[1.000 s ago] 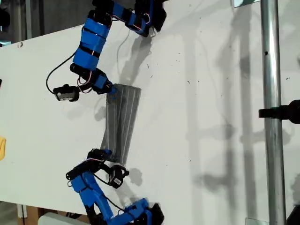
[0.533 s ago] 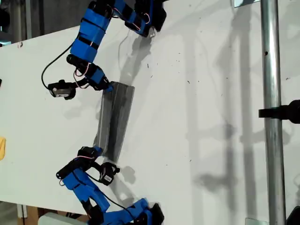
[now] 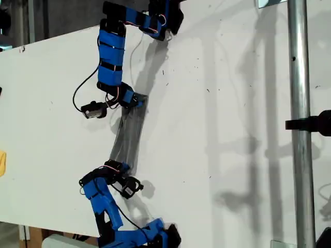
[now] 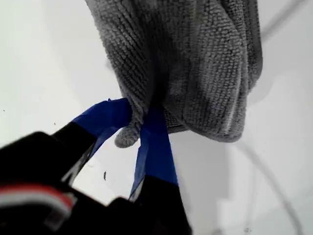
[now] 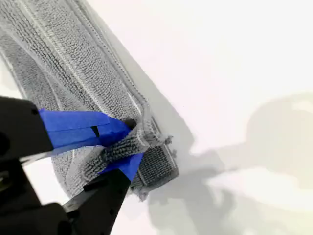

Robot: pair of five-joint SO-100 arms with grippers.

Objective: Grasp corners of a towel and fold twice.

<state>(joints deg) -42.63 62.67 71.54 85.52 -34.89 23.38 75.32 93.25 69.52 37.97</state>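
While the towel (image 3: 128, 135) is strung between two arms: the chief risk, as I judge it, is a corner pulling free, since each pincer grips only a small tuft at the cloth's edge.
My first pincer (image 4: 139, 125): closed down on a bunched corner (image 4: 128, 134). The jaws nearly meet and a nub of cloth pokes out behind them, so the bite looks shallow.
My second pincer (image 5: 124, 142): clamped on a stacked corner (image 5: 146, 132). Several layers sit there, and I judge a lower layer could drop out if the arms pull apart.
Uneven travel: if one arm moves faster than the other, the strip could twist and the fold would land crooked.
Drag: any part trailing on the desk (image 3: 222, 103) may catch and spoil the line-up of the edges.
Which arm is which: the wrist views do not settle it for the exterior view.
Towel, place: left of centre in the exterior view, a narrow band running from the arm in the upper left of the frame down to the arm in the lower left.
Towel, look: grey looped pile with fine pale stripes along its length. It is already doubled into a slim strip, narrowed in the middle, and sags in soft folds below my first pincer.
Towel, height: I cannot tell whether the middle rests on the desk or hangs just above it.
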